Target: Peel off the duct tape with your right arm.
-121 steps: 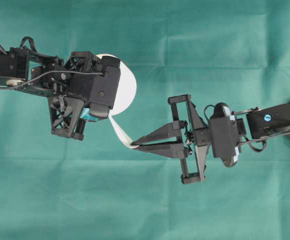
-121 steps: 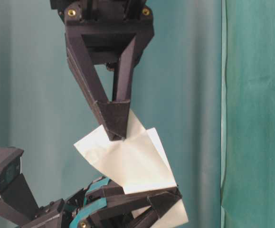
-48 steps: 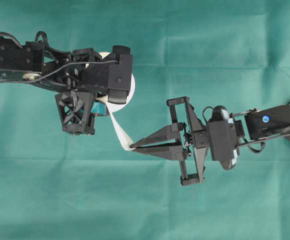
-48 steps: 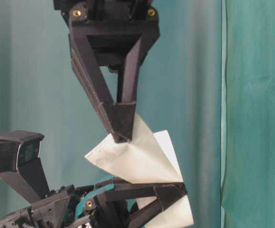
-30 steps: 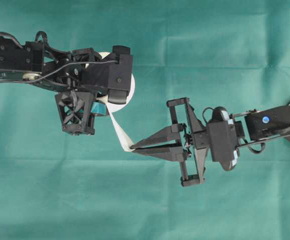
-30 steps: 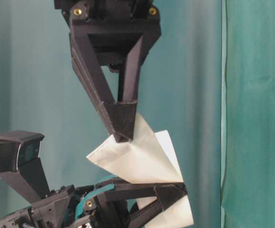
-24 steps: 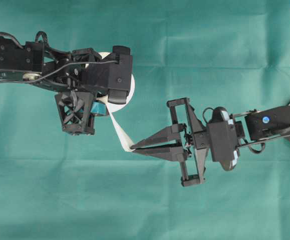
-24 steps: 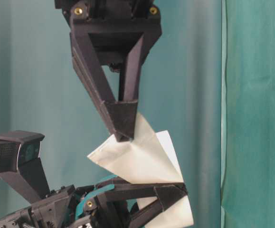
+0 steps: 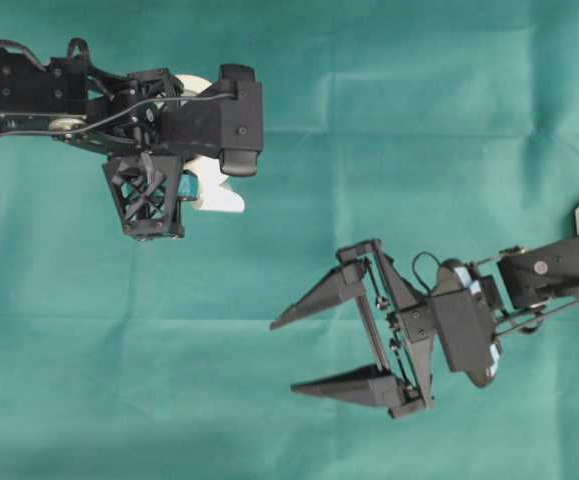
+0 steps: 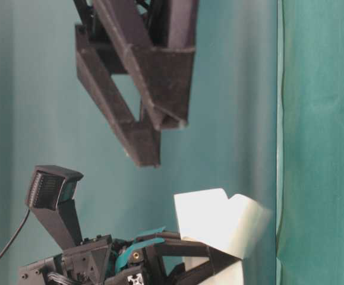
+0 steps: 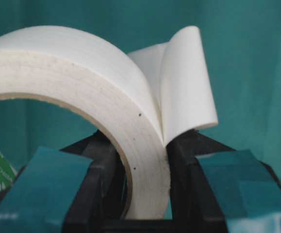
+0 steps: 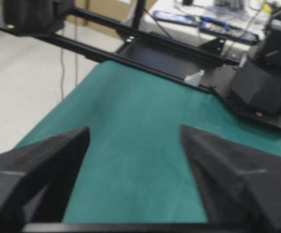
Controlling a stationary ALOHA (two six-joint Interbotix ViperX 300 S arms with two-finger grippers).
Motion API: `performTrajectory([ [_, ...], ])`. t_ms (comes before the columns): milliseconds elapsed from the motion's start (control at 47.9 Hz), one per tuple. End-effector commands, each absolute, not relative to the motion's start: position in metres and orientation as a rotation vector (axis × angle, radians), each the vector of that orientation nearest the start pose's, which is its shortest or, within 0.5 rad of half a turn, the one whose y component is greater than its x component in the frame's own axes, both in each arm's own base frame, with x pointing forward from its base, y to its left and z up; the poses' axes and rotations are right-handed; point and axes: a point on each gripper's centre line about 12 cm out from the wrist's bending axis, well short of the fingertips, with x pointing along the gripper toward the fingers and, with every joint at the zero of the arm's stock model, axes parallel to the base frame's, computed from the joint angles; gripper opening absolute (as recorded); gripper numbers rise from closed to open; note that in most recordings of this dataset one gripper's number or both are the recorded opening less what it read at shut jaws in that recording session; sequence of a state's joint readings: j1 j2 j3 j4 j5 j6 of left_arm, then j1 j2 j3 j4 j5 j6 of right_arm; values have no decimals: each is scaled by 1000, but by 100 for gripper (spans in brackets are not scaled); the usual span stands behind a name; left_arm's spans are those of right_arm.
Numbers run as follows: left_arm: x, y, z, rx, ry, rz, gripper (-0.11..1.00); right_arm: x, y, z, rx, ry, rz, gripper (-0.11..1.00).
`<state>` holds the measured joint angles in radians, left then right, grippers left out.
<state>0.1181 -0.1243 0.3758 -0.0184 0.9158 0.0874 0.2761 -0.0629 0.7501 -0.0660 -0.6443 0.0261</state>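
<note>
Duct tape (image 11: 82, 97) clamped in L gripper (image 11: 145, 194); R gripper (image 9: 281, 357) agape, apart.

Duct tape (image 11: 82, 63): white outer surface, cream edge, green print on the inner core. Left gripper (image 11: 145, 194): black fingers with teal patches. Right gripper (image 9: 281, 357): plain black. Table cover (image 9: 369, 120): uniform teal-green cloth.

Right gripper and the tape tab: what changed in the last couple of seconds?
The right gripper opened, let the tab go and swung away from the roll. The freed tab curled back against the duct tape. The left gripper still clamps the roll.
</note>
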Motion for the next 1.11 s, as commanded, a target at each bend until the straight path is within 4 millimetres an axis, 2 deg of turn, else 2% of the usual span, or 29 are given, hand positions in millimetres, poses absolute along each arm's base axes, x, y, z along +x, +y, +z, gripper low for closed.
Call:
performTrajectory([
  [0, 357, 43, 258, -7, 1137, 54, 21, 373, 112, 245, -27, 11, 320, 56],
  [376, 360, 38, 252, 0, 1137, 43, 21, 365, 110, 251, -32, 10, 318, 56],
  [668, 370, 30, 230, 13, 1142, 22, 21, 365, 105, 252, -33, 8, 307, 56],
  [1086, 380, 30, 201, 16, 1119, 23, 21, 366, 103, 253, -33, 5, 301, 56],
])
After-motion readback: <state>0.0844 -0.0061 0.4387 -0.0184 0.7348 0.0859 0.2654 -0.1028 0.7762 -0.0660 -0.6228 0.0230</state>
